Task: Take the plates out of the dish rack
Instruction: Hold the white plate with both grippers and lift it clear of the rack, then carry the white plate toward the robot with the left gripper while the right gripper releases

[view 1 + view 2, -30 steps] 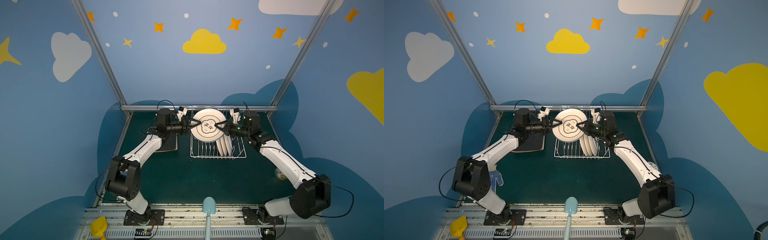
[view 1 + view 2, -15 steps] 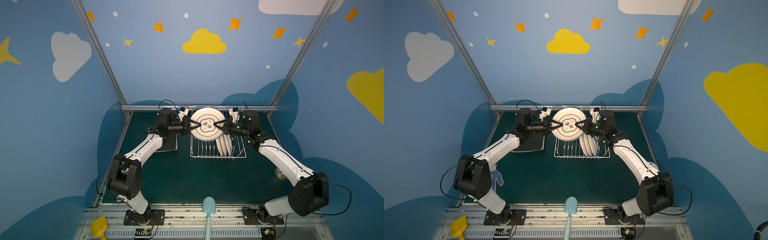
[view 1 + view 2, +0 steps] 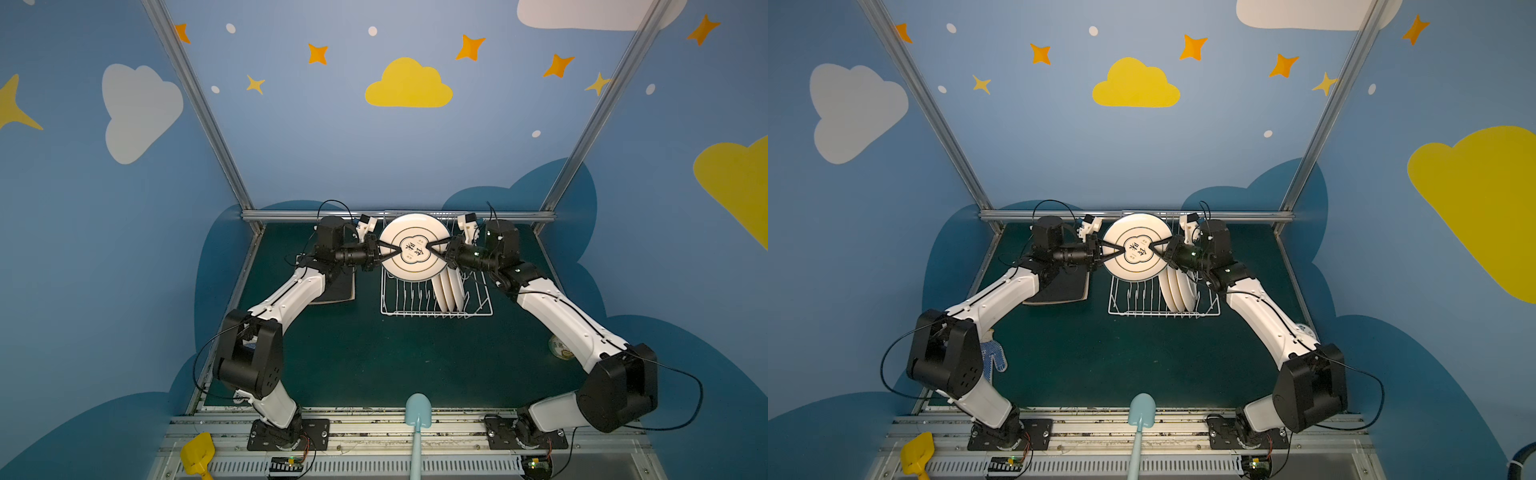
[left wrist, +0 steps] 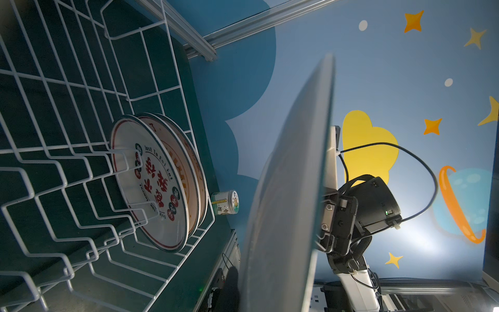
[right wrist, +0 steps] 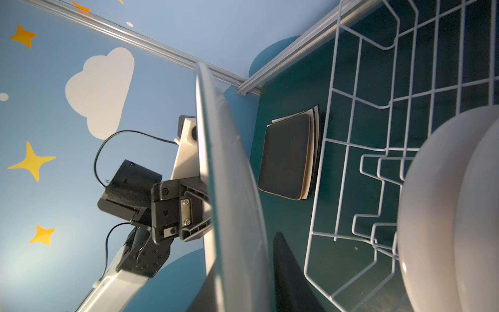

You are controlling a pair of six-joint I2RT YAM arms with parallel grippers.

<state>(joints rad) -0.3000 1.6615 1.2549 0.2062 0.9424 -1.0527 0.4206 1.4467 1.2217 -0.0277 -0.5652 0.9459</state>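
The front racked plate (image 4: 151, 186) reads "Just To Eat Eat" around red Chinese characters. The lifted round plate (image 3: 413, 249) bears two black Chinese characters. The label on the jar (image 4: 225, 202) is illegible.

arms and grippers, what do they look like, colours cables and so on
The left arm and right arm have white links with bulky black joint housings, and a thin black cable loops along each. The left gripper and right gripper are black with slim tapering fingers, each beside a white camera mount.
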